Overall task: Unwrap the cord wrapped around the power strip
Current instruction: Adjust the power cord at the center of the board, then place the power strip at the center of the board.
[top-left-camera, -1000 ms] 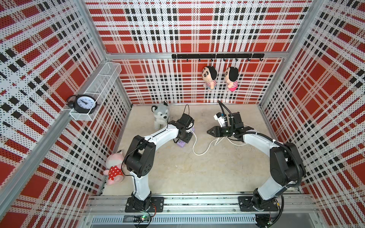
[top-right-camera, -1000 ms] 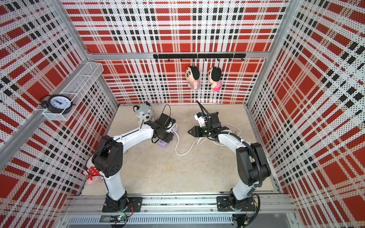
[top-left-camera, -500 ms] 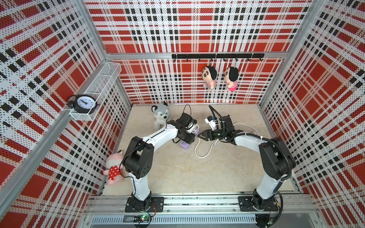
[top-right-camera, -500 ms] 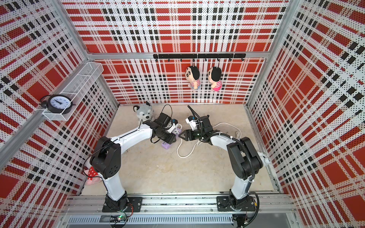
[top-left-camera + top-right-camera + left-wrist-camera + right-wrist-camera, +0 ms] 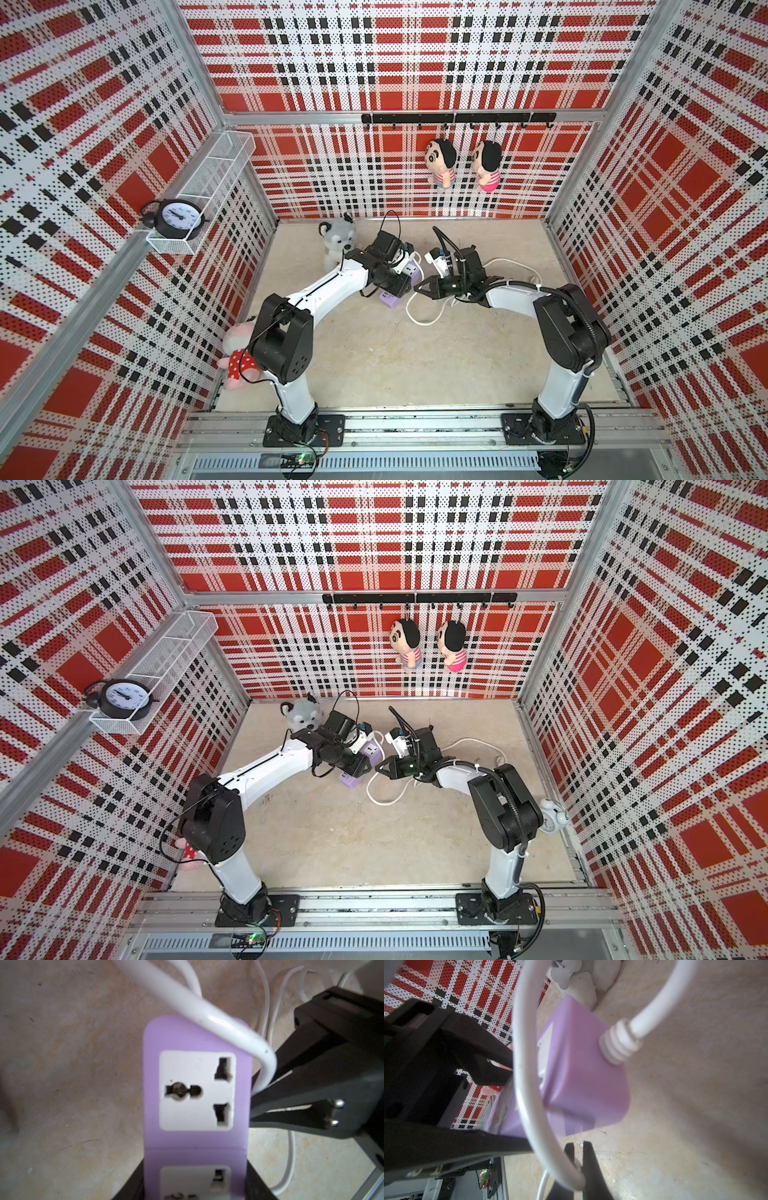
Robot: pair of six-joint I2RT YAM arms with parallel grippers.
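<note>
While the left end effector (image 5: pixel 400 284) is clamped across the middle of the power strip (image 5: pixel 195 1039), the right end effector (image 5: pixel 578 1154) is pinched together on the cord (image 5: pixel 209 1016), right at the strip's long edge. The strip is a short lavender bar with rounded corners. Its face carries a white square socket panel with three dark slots, and part of a second, matching panel shows nearer the left fingers. In both top views its near end shows a row of small dark ports.

The strip is over the back of the beige surface (image 5: pixel 415 365), between the two arms and near a grey husky plush (image 5: pixel 338 241). It does not rest on the surface but is held clear above it.

The cord is thick, glossy and white, and leaves the strip's far end through a ribbed white collar (image 5: pixel 619 1043). One turn crosses a corner of the socket face, bends over the edge and runs down into the right fingers. The remaining cord lies in loose loops on the surface beneath the right arm.
</note>
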